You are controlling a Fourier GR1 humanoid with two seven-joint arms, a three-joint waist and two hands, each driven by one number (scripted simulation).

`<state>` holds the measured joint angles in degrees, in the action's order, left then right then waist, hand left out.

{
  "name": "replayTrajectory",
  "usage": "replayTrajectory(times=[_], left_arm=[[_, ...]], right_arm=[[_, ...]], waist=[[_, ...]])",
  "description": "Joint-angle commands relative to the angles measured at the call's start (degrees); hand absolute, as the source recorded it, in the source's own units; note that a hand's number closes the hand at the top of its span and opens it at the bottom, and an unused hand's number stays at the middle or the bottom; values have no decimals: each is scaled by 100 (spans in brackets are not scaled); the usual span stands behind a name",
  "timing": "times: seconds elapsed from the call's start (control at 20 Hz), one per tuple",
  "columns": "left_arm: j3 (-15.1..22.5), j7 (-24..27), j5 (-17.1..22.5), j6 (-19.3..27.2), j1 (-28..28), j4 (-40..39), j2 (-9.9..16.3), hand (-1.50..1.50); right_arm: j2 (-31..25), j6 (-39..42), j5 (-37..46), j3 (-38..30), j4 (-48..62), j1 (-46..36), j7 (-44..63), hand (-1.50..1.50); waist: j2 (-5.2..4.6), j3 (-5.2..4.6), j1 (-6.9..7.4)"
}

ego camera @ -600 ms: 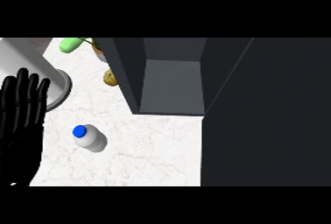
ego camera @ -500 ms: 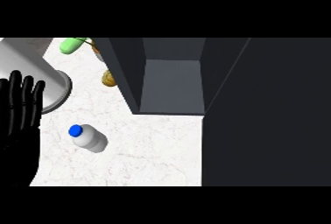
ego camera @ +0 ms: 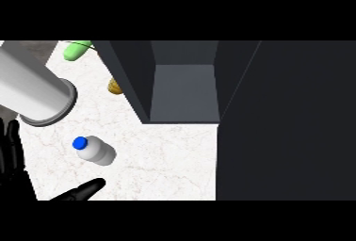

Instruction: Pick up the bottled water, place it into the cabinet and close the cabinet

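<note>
Head view, looking steeply down on the counter (ego camera: 167, 160).

The water bottle (ego camera: 94, 150) stands on the marble, blue cap toward me, left of centre and apart from everything else. The cabinet (ego camera: 182, 94) sits above and to the right of it, door (ego camera: 285, 122) swung open, inside showing as a bare grey floor.

My left hand (ego camera: 14, 150) shows at the left edge, fingers straight and spread, holding nothing. A black fingertip pokes in from the bottom edge just below the bottle; I read it as that hand's thumb, though I cannot be sure. The right hand is out of view altogether.

A big grey cylinder (ego camera: 31, 92), probably a container standing on the counter, crosses the upper left. A green thing (ego camera: 76, 49) and a small brown thing (ego camera: 115, 87) lie beside the cabinet's left wall.

Risks as I judge them:
- The bottle is upright and narrow; a sideways brush from straight fingers could topple it and send it rolling.
- The route to the opening passes near the cabinet's left wall and the brown thing; a low carry could clip either.
- The open door blocks much of the right side.

No readable label or brand on the bottle or anything else.
</note>
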<state>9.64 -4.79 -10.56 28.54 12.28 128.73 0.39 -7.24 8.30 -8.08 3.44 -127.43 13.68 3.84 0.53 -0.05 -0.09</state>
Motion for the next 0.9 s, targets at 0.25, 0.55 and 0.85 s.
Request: replayTrajectory(times=[0.25,0.55,0.85], left_arm=[[2246,-828,-1764,1766,790,857,-38,-150],[3279,-547,-2346,2344,1430,723,-39,-150],[3399,-838,-2653,2671,1088,448,-38,-150]], right_arm=[[-212,371,-893,-174,-1561,1205,655,-150],[36,744,-563,97,-1850,2329,-7,-150],[-107,827,-905,-156,-1983,2189,183,-150]], waist=[[-27,14,-25],[-5,12,-59],[-43,10,-37]])
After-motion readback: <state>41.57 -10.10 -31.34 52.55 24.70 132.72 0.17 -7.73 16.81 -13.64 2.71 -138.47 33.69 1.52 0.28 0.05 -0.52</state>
